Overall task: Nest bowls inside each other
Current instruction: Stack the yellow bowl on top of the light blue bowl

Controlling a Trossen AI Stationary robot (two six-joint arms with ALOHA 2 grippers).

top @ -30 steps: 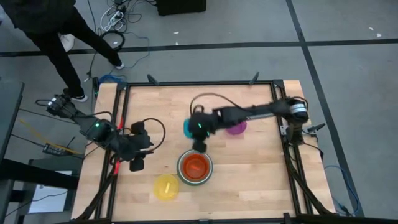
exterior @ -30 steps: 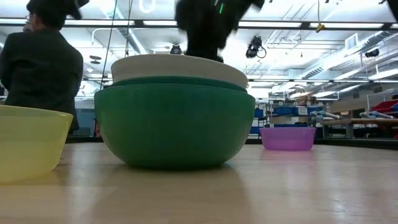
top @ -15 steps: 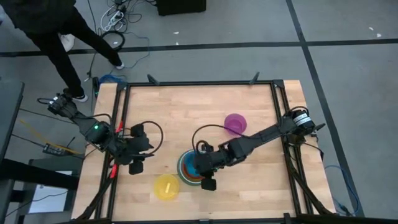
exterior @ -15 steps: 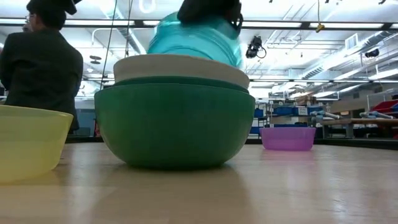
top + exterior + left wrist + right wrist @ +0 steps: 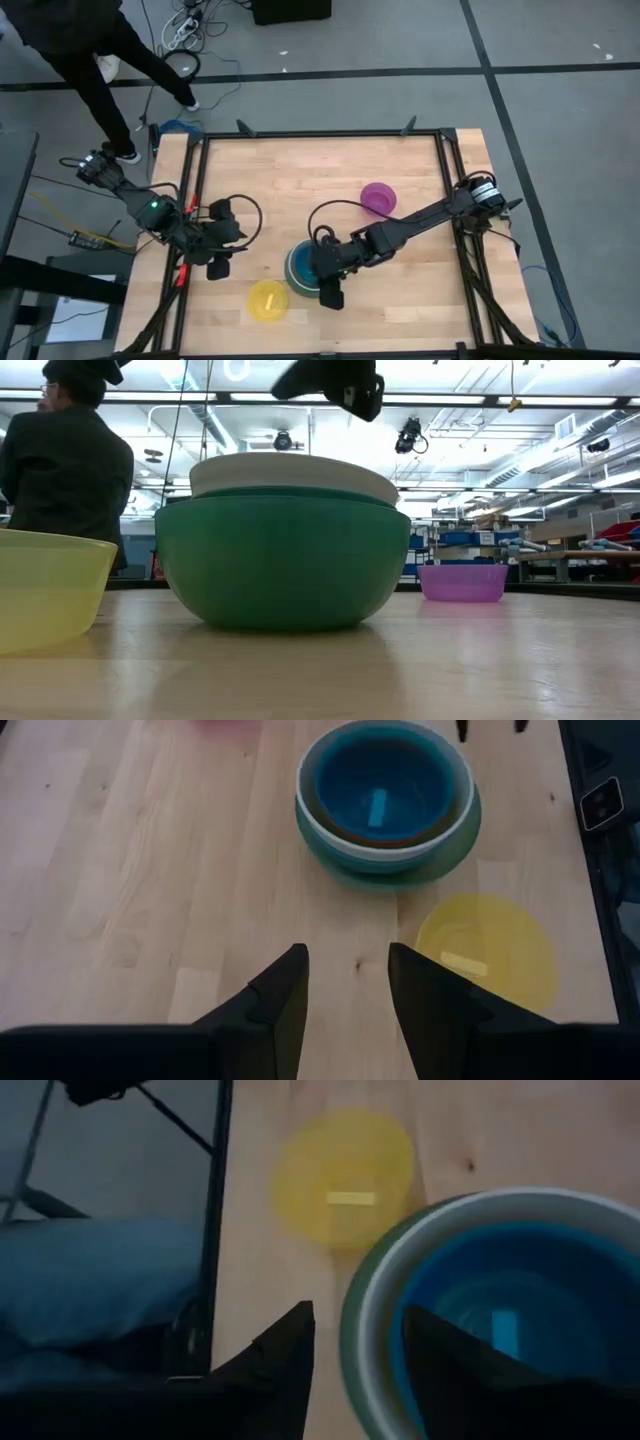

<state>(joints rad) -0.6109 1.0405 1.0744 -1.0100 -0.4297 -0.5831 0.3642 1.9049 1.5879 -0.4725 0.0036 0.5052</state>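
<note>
Left gripper (image 5: 222,265) held up near the table's (image 5: 420,290) left edge, jaws apart with a narrow gap, nothing in them, pointed toward the stack. Yellow bowl (image 5: 267,300) sits alone near the front edge, just left of the stack, not touching it. Stack (image 5: 300,268) front-centre: sage green bowl (image 5: 282,565) outermost, white bowl (image 5: 293,472) rim showing above it in the low view, teal bowl (image 5: 385,788) seated innermost with a bit of orange rim visible around it in the left wrist view. Other nested layers can't be told apart. Right gripper (image 5: 331,294) hangs over the stack's front-right rim, jaws spread and empty, one on each side of the rim in its wrist view. Purple bowl (image 5: 377,198) alone further back and right, well apart from the stack.
</note>
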